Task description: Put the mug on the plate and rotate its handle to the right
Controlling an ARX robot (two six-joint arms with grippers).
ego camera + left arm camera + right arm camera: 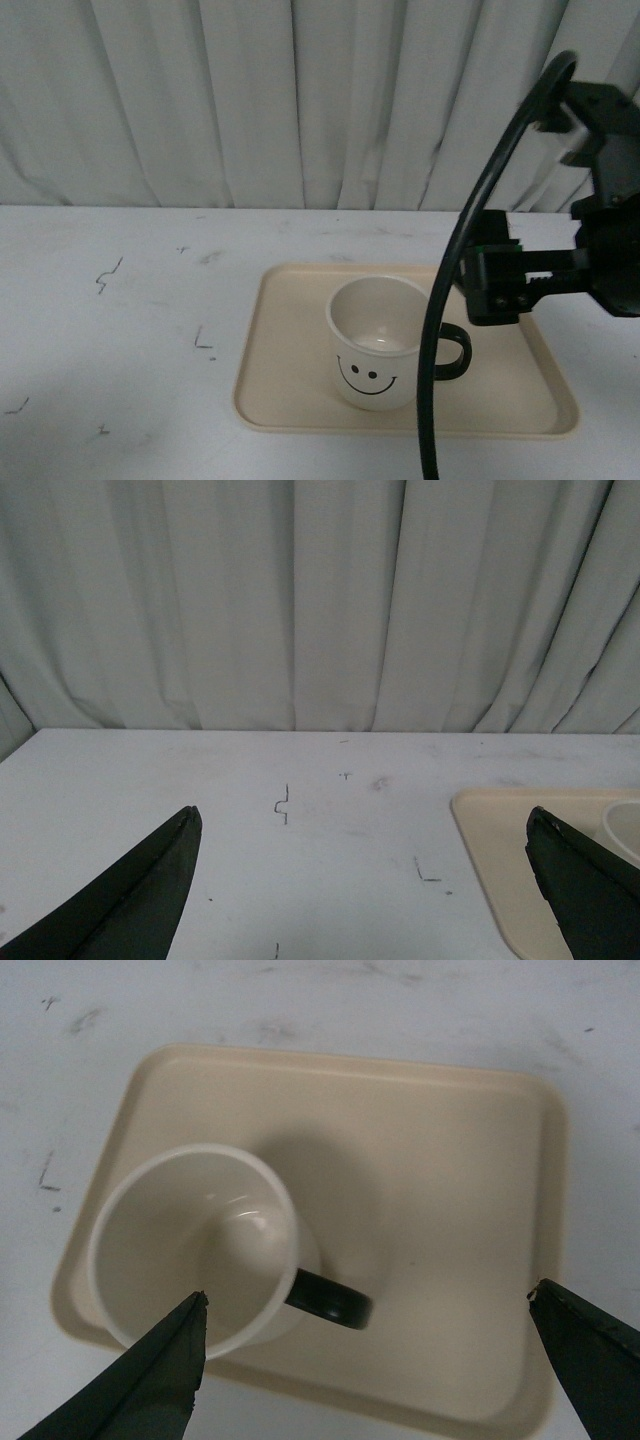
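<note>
Mug upright on plate; handle points right, toward right arm. Right end effector above handle, fingers spread wide, empty; nearer arm. Left end effector likewise spread, empty, over worktop left of plate. Smiley face visible in front view only; mug interior clearest in right wrist view.

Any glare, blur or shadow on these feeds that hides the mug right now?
Front view: slightly soft; a black cable crosses where the handle meets the mug. Right wrist view: small glare inside the mug, its shadow on the plate, right tool tips blurred. Left wrist view: evenly lit, left tool tips out of focus.
</note>
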